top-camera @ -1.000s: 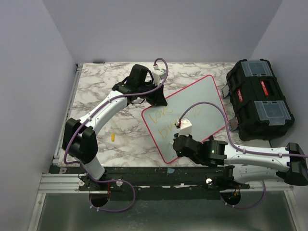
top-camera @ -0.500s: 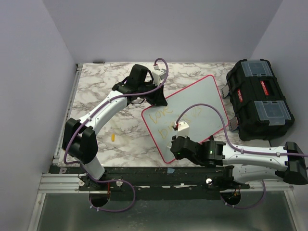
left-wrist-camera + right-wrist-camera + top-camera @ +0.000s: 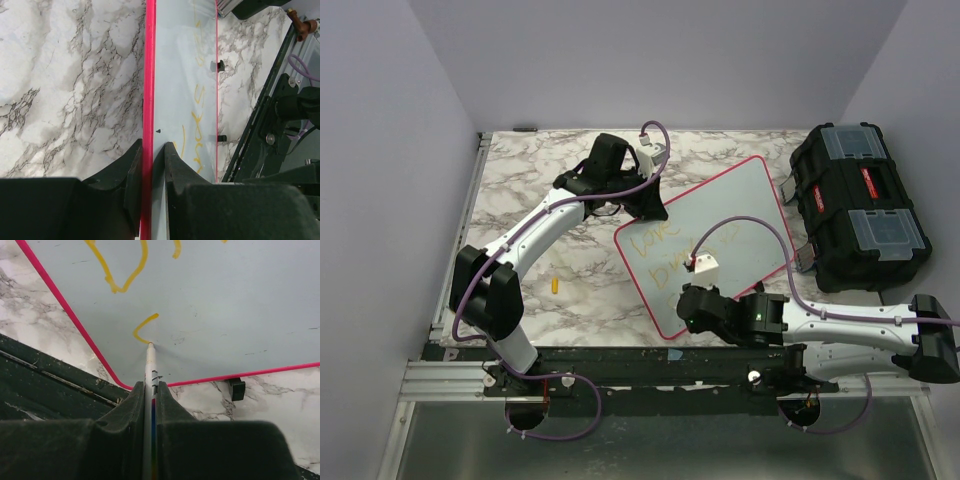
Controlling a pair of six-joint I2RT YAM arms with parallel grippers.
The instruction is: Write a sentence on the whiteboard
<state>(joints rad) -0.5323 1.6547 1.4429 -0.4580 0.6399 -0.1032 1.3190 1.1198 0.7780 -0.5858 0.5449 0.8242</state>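
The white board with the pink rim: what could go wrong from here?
1. The thin white marker in the right end effector touches the glossy white board with pink-red rim close to its near corner; the next strokes may run off onto the marbled table.
2. The left end effector pinches only the rim, so writing pressure might turn the board.
3. The yellow-orange handwritten sentence is faint, perhaps unreadable.

1. Marble-patterned table top [image 3: 520, 165] — white with grey veining.
2. Black toolbox [image 3: 860, 210] standing at the table's right side, with clear-lidded compartments and red labels on top.
3. Small yellow piece [image 3: 555, 285] lying on the marble toward the left — too small to identify.
4. Blue scrap [image 3: 674, 353] at the table's near edge.
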